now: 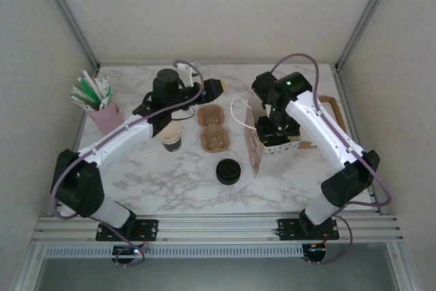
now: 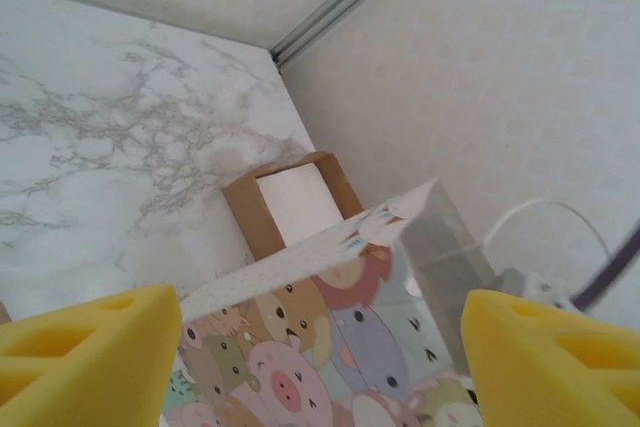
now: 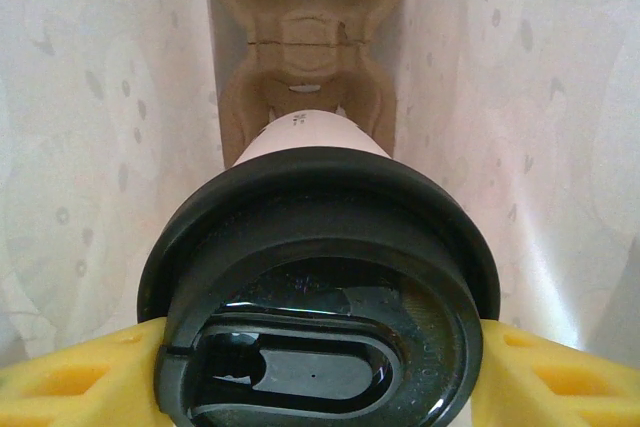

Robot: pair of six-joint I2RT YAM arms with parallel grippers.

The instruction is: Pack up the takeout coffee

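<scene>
The takeout coffee, a pale cup under a round black lid, hangs inside the paper bag. My right gripper is shut on it, a yellow finger pressed on each side just below the lid. Under the cup, a brown cardboard carrier lies on the bag's floor. From above, my right gripper reaches down into the bag's open top and hides the cup. My left gripper hovers at the back centre of the table; its yellow fingers stand wide open with nothing between them, facing the bag's cartoon-animal side.
A lidless cup stands under the left forearm, beside a second cardboard carrier. A loose black lid lies in front of that carrier. A pink cup of straws stands far left. A shallow brown box lies to the right of the bag.
</scene>
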